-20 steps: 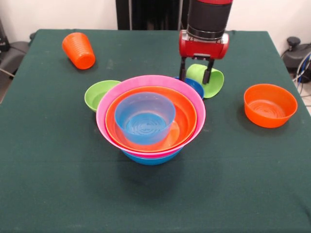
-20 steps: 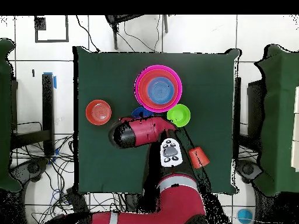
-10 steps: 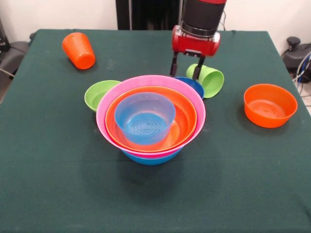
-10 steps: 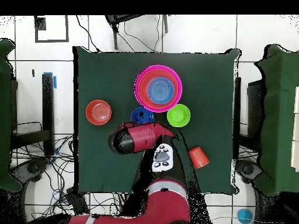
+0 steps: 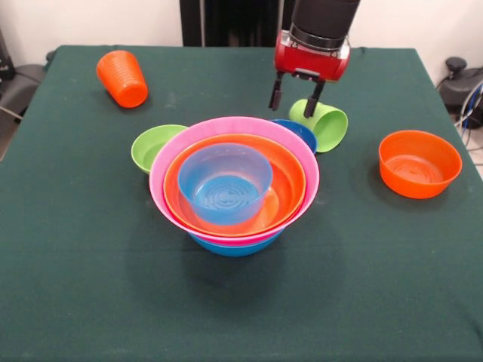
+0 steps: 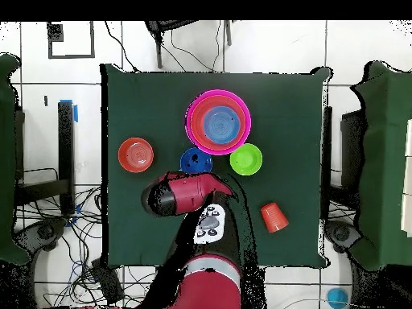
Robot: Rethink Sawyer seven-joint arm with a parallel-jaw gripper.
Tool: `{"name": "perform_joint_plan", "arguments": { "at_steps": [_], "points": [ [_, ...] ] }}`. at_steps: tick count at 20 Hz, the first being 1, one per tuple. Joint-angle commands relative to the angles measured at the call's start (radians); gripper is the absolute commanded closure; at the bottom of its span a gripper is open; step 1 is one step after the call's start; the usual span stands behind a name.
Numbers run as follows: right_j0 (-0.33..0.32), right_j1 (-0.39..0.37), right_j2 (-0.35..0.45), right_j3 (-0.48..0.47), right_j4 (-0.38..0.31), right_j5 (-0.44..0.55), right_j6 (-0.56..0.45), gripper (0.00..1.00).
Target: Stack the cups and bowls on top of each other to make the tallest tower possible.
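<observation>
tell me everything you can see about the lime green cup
The lime green cup is a smooth, glossy plastic tumbler lying on its side on the green table, its open mouth toward the camera across the table. It lies beside the small blue bowl, behind the tower. The open gripper hovers just above it, not gripping.

1. Arm (image 5: pixel 323 19): black cylindrical link w/ silver ring above a glossy red wrist block.
2. Gripper (image 5: pixel 294 102): two thin black jaws, apart.
3. Overhead: red upper link, black end cap, grey button panel (image 6: pixel 211 223).
</observation>
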Motion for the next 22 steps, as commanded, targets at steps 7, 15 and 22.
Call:
{"name": "perform_joint_plan", "arguments": {
  "at_steps": [7, 15, 22],
  "points": [
    [-0.033, 0.018, 0.071, -0.009, 0.054, 0.024, 0.095, 0.00],
    [-0.140, 0.125, 0.156, -0.014, -0.019, -0.146, 0.037, 0.00],
    [-0.222, 0.178, 0.230, -0.021, -0.081, -0.206, -0.013, 0.00]
  ]
}}
